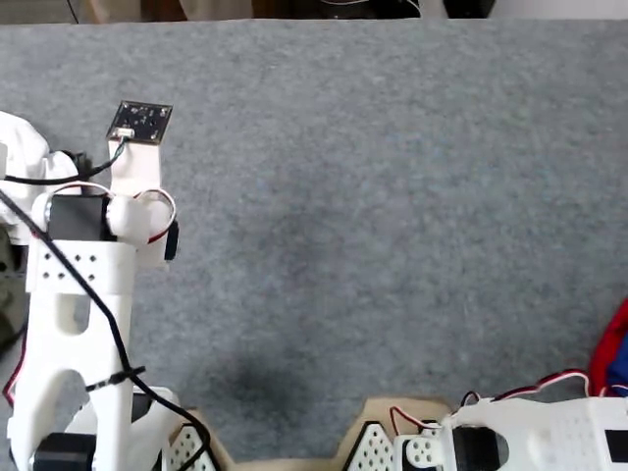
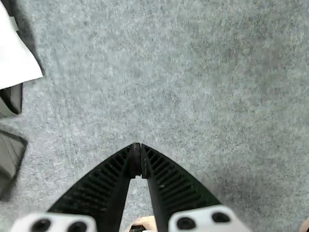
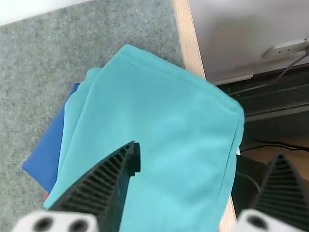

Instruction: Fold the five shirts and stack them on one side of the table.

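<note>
Glimpses at the frame edges
White shirt [image 1: 18, 145] cut off far left; left gripper [image 2: 136, 159] pinched closed; right gripper [image 3: 206, 155] gapes over teal shirt [image 3: 159, 140], blue shirt [image 3: 48, 154] mostly hidden beneath.

Soft, even, diffuse light.
Mat [image 1: 373, 216] is lit evenly throughout. A soft shadow is cast on it beside the left gripper [image 2: 137, 157]; a faint dark patch is seen near the arm bases. White shirt [image 1: 20, 147] is rendered very bright.
</note>
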